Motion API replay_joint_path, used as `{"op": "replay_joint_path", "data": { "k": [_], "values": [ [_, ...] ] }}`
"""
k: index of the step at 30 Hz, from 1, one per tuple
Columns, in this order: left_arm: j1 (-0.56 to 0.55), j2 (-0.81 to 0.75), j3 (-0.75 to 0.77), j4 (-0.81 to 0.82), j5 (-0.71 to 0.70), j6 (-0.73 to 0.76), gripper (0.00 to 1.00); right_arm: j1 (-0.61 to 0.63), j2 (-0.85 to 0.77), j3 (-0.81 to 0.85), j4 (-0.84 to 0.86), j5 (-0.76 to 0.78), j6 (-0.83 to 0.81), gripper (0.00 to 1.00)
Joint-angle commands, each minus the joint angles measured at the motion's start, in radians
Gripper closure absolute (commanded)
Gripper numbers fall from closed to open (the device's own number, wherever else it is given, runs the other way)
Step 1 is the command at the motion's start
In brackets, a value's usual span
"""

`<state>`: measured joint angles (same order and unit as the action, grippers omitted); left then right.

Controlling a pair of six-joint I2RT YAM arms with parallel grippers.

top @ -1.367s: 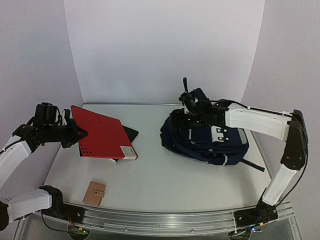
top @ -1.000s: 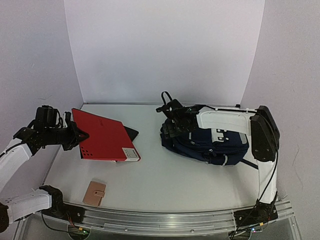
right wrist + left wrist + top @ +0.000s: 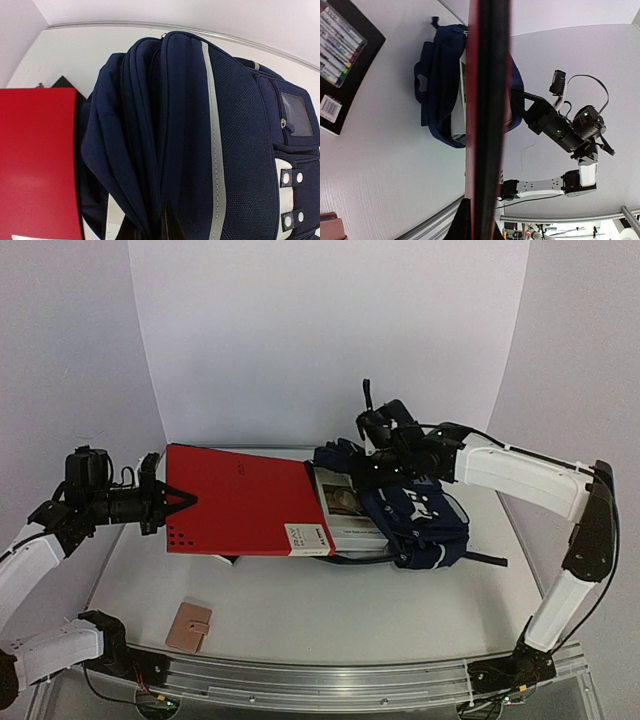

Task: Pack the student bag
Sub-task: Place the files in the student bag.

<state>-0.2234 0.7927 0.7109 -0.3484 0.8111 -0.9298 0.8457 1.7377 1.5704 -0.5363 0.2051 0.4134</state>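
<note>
The student bag (image 3: 425, 525), a dark navy backpack with grey stripes, lies at the right of the table, its mouth facing left. My right gripper (image 3: 373, 462) is shut on the bag's top fabric (image 3: 165, 150) and holds the mouth up. A white book (image 3: 345, 505) shows inside that opening. My left gripper (image 3: 168, 502) is shut on the left edge of a flat red book (image 3: 240, 502), held level above the table. The red book's far end reaches the bag's mouth. In the left wrist view the red book (image 3: 487, 120) is seen edge-on, hiding part of the bag (image 3: 437, 90).
A small tan wallet (image 3: 188, 626) lies near the front left. A black pack of markers (image 3: 340, 65) lies on the table below the red book. White walls close off the back and sides. The right arm (image 3: 520, 480) spans over the bag.
My right gripper has shut on the bag's top fabric and pulled it up, opening the mouth. My left gripper has lifted the red book level and carried it right to the bag.
</note>
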Motion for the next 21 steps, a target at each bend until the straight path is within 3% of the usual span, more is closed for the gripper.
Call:
{"op": "replay_joint_path", "data": {
  "k": [1,14,21],
  "values": [
    [0.0,-0.002,0.002,0.256,0.124,-0.163,1.0,0.012,-0.08,-0.023,0.172,-0.056,0.056,1.0],
    [-0.034,0.005,-0.069,0.241,0.122,-0.261,1.0,0.019,-0.075,0.016,0.225,-0.023,0.096,1.0],
    [-0.107,0.083,-0.075,0.32,0.065,-0.272,1.0,0.031,-0.065,0.034,0.238,-0.041,0.098,1.0]
  ]
}}
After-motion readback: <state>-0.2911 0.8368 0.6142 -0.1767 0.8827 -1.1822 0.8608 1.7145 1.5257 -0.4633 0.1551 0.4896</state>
